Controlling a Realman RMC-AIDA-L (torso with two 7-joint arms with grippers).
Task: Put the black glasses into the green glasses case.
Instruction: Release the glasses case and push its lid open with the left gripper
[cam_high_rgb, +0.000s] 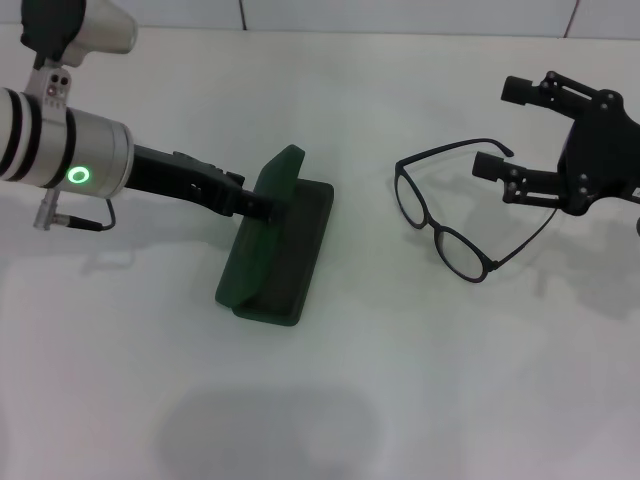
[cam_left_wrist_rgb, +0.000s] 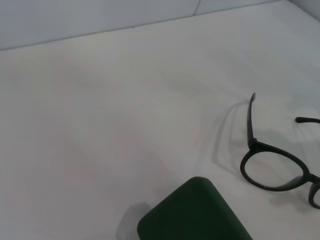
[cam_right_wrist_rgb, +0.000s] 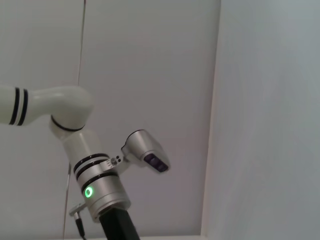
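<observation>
Lying on the white table (cam_high_rgb: 400, 400) are one pair of black glasses (cam_high_rgb: 455, 215) and one green glasses case (cam_high_rgb: 280, 240), with two grippers at work around them. The case sits left of centre, its lid raised on edge along its left side. The left gripper (cam_high_rgb: 262, 207) reaches in from the left and touches that lid near its far end; whether its fingers pinch the lid cannot be told. The glasses rest right of centre, well apart from the case, lenses toward the left and temple arms unfolded toward the right. The right gripper (cam_high_rgb: 500, 125) hangs at the far right with its fingers (cam_high_rgb: 490, 165) spread wide, the nearer finger just beside the far temple arm's tip.
</observation>
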